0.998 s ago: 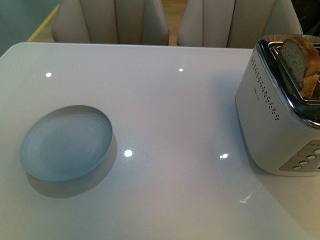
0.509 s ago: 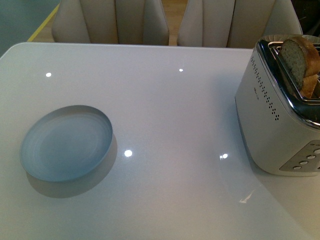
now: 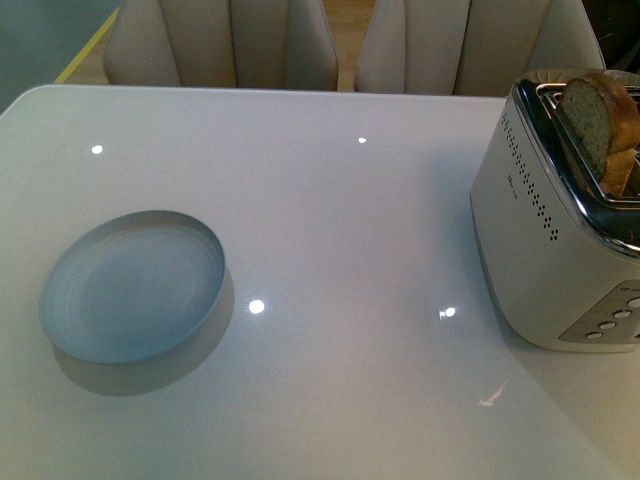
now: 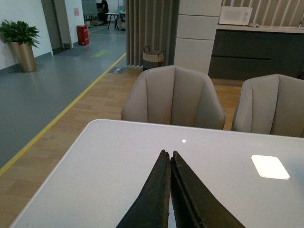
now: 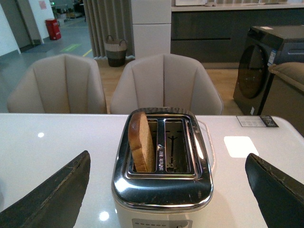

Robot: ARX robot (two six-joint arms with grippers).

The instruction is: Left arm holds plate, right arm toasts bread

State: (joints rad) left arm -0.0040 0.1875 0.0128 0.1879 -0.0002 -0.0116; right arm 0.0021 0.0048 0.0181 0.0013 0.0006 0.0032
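Note:
The pale blue-grey plate (image 3: 133,285) lies empty on the white table (image 3: 340,210) at the left; no arm shows in the front view. The bread (image 3: 598,118) stands upright in a slot of the silver toaster (image 3: 560,235) at the right edge, its top sticking out. In the right wrist view the bread (image 5: 140,142) fills the toaster's (image 5: 162,190) left slot, and my right gripper (image 5: 167,187) is open, one finger on each side of the toaster. My left gripper (image 4: 167,155) is shut with nothing in it, above bare table; the plate is out of that view.
Beige chairs (image 3: 230,40) stand along the table's far edge. The toaster's second slot (image 5: 175,145) holds nothing, and its buttons (image 3: 610,318) face the near side. A white square patch (image 4: 270,166) shows on the table in the left wrist view.

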